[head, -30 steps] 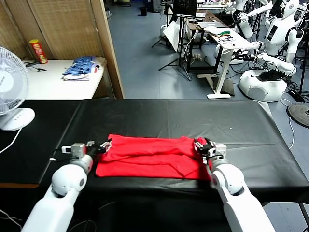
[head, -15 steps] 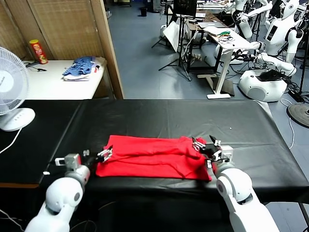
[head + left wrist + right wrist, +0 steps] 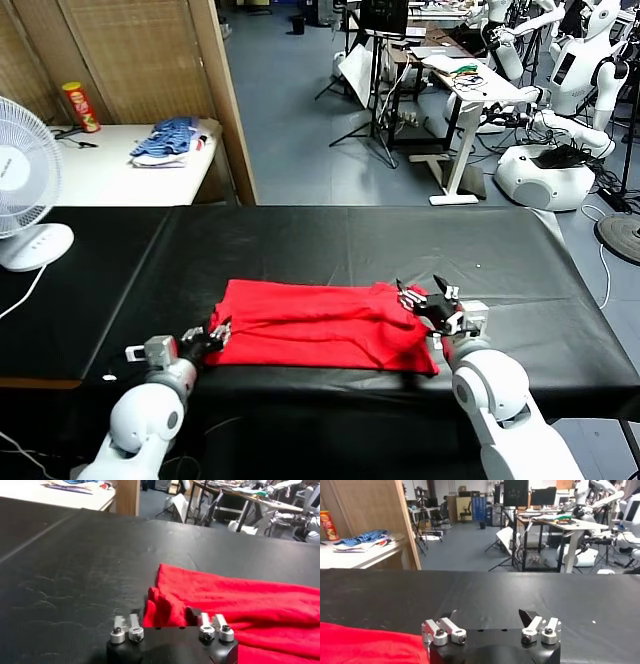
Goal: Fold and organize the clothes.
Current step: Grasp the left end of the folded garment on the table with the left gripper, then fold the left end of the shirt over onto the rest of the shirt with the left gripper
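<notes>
We see the left gripper (image 3: 169, 614) closing on a bunched corner of the red T-shirt (image 3: 320, 325), clear only in its wrist view. Head view, lower right: the right gripper (image 3: 425, 297) spread wide over the shirt's other end, grasping nothing.

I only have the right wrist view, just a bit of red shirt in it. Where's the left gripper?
Observer: The left gripper is at the shirt's near left corner, cloth bunched between its fingers.
Operator: How's the shirt lying?
Observer: Folded into a long band across the black table, left to right.
Operator: And my right gripper?
Observer: The right gripper is open, at the band's far right corner.
</notes>
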